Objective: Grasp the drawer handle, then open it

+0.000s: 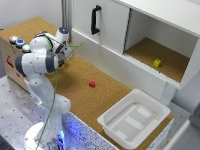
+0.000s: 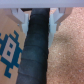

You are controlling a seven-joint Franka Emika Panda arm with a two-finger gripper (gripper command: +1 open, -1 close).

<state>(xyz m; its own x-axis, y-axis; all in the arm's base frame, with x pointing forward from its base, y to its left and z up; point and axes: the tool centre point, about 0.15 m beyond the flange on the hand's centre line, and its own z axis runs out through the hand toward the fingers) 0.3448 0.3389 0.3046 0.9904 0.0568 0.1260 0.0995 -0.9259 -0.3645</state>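
Straddling the dark drawer handle (image 2: 36,47) at centre frame in the wrist view, the end effector (image 2: 38,19) has its fingers closed on either side, pinching it. Step in hand: grasping. Next: pull outward.

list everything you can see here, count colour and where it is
cabinet: 1, white, along the far edge of the cork counter
handle: 1, black, upright on the cabinet door
open compartment: 1, cork floor, at the exterior view's right of the door
yellow cube: 1, inside the open compartment
red cube: 1, on the cork counter
tray: 1, white, near counter corner
button box: 1, coloured buttons on top, exterior view's left
arm: 1, white
claw: 1, pale fingers either side of a dark bar in the wrist view
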